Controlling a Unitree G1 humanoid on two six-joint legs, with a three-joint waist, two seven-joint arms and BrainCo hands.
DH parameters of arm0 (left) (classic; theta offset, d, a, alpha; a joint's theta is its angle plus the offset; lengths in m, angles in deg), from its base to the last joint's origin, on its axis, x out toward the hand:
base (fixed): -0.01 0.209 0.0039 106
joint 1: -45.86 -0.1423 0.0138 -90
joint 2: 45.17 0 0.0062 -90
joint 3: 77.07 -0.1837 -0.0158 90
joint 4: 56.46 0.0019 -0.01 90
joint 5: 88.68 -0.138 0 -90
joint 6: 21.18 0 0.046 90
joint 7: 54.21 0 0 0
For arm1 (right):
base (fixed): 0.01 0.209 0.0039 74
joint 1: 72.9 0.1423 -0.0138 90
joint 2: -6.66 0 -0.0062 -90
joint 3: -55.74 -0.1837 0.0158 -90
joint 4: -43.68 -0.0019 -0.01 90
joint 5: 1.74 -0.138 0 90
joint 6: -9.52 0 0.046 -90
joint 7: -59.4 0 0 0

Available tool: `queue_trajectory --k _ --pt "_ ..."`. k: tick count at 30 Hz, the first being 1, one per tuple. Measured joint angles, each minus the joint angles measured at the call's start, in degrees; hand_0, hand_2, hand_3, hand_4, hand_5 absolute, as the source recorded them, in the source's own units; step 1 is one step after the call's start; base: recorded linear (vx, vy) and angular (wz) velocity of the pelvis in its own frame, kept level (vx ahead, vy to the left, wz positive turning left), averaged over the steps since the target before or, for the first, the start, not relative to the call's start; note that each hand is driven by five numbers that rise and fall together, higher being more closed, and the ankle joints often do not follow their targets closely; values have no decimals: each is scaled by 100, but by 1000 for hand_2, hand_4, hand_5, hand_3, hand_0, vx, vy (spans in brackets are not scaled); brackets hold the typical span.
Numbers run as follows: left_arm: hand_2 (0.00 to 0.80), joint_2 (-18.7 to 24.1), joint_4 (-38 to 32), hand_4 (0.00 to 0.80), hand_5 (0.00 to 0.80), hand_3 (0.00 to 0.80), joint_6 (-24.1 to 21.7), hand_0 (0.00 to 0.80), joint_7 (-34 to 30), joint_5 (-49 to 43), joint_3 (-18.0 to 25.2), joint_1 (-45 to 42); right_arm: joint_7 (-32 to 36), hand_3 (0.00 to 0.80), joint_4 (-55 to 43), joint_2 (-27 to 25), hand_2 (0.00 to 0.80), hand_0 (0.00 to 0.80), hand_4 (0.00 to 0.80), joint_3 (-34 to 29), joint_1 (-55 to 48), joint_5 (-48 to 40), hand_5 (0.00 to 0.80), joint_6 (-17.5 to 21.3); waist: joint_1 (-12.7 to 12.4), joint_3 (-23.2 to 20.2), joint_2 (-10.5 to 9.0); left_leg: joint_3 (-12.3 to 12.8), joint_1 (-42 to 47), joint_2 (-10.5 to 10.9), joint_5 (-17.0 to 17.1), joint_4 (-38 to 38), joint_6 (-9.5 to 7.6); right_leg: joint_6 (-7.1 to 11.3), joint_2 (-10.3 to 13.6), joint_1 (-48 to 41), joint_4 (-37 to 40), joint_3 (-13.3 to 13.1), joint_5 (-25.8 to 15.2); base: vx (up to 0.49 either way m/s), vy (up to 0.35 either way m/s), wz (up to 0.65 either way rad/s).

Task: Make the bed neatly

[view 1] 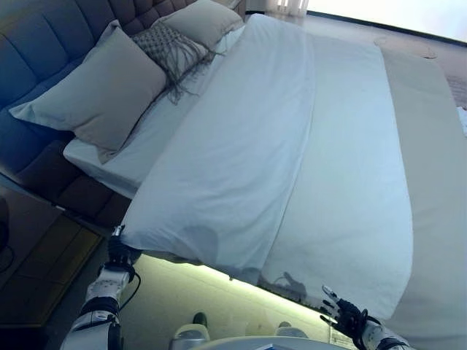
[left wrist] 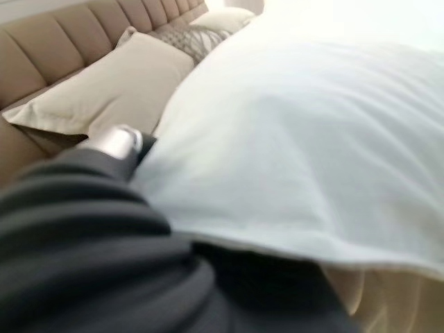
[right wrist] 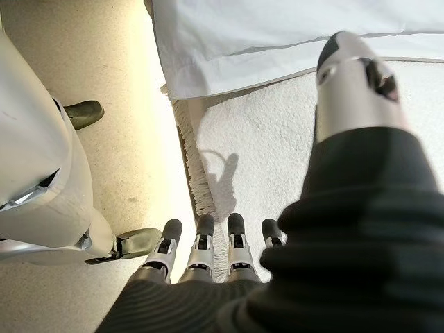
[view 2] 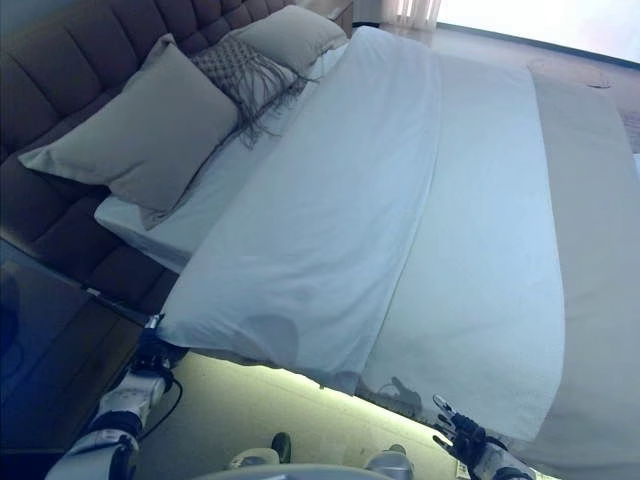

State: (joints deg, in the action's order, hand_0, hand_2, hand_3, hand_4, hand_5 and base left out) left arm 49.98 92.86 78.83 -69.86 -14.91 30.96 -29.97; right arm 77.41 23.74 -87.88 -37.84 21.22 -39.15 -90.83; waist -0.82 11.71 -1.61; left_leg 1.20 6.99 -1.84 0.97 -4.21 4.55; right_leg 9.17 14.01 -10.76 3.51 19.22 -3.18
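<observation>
The duvet [view 1: 248,146] is plain white, and so is the sheet [view 1: 139,153] under it near the head of the bed. A beige, textured bedspread [view 1: 434,189] runs along the foot of the bed. The two large pillows [view 1: 98,91] are plain beige; the small cushion [view 1: 169,47] between them has a grey woven pattern with a fringe. The tufted headboard [view 2: 60,90] is brown.
</observation>
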Motion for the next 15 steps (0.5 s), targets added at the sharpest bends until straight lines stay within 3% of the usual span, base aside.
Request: queue_trajectory --k 8,15 --pt "0 38 430 0 0 0 -213 0 46 10 180 -225 30 0 27 -67 0 0 0 -1 91 0 0 3 -201 245 97 -160 -455 -15 -209 639 0 -25 26 31 -331 -6 260 -82 41 23" --pt "0 457 440 0 0 0 -339 0 -113 10 364 -817 70 0 20 -215 0 0 0 -2 265 -1 0 8 -472 484 138 -123 -1056 -127 -204 1155 -65 -249 130 364 -1100 -2 581 -116 47 46"
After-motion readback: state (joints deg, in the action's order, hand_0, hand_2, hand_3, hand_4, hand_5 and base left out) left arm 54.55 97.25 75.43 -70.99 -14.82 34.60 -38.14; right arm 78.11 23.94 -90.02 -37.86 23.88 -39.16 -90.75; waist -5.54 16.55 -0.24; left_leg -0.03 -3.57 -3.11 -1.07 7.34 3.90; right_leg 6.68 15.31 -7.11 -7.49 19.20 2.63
